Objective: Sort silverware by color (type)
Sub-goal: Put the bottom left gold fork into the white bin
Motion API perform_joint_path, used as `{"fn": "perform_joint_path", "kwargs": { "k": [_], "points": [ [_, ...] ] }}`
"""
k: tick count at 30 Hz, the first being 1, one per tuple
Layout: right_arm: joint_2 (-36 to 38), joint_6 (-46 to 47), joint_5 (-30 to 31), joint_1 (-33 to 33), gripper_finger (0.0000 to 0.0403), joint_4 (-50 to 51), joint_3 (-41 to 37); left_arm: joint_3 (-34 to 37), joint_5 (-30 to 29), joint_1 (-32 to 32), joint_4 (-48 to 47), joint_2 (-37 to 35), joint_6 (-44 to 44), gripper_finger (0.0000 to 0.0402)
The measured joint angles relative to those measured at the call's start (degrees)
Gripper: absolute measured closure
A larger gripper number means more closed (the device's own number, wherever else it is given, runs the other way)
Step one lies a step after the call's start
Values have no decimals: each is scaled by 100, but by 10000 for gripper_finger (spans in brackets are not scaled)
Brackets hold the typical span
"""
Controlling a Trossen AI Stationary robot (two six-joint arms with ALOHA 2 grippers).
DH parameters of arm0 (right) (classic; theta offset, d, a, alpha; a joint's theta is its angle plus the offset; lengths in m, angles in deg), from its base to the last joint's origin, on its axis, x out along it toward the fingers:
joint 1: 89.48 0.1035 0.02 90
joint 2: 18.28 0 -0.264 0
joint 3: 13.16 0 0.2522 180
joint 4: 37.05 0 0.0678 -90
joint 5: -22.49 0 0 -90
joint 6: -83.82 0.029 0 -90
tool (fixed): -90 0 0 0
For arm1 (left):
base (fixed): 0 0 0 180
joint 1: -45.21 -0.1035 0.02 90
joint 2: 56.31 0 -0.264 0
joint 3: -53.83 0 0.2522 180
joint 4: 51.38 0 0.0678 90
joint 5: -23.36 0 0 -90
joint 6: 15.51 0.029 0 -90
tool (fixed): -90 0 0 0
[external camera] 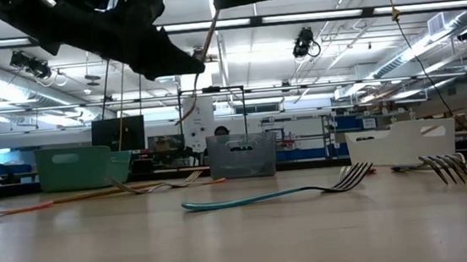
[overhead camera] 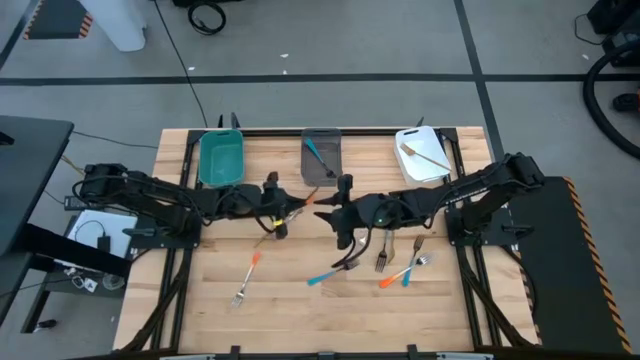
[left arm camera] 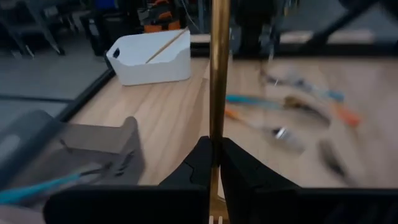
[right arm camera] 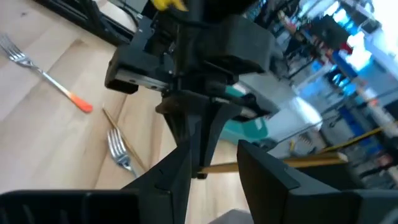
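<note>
Held golden-tan fork (left arm camera: 218, 74) toward right gripper (overhead camera: 331, 213)

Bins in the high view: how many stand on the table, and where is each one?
3. All stand along the table's far edge: the teal bin on the left, the grey bin in the middle, the white bin on the right. None seems hidden.

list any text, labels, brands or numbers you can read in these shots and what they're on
None can be read.
The teal bin, grey bin and white bin show no lettering.
The forks on the table carry no visible marks.
Any signs in the room behind, in the low view, are too small and blurred to read.
</note>
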Motion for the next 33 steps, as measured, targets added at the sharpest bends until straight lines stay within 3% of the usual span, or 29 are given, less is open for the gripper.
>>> {"fn": "perform_joint_path", "kwargs": {
  "k": [5, 11, 27, 33],
  "points": [
    [0, 530, -32, -1, 266, 264, 0, -120, -707, -8, -819, 0, 618, 376],
    [0, 1083, -441, -179, 266, 403, 0, -811, -950, -7, -2183, 72, 655, 376],
    [0, 1397, -114, -192, 266, 716, 75, -1745, -932, 4, -3574, 979, 239, 376],
    [2, 1254, -82, -249, 266, 877, 173, -1814, -537, 40, -3503, 1126, 57, 376]
  ]
}}
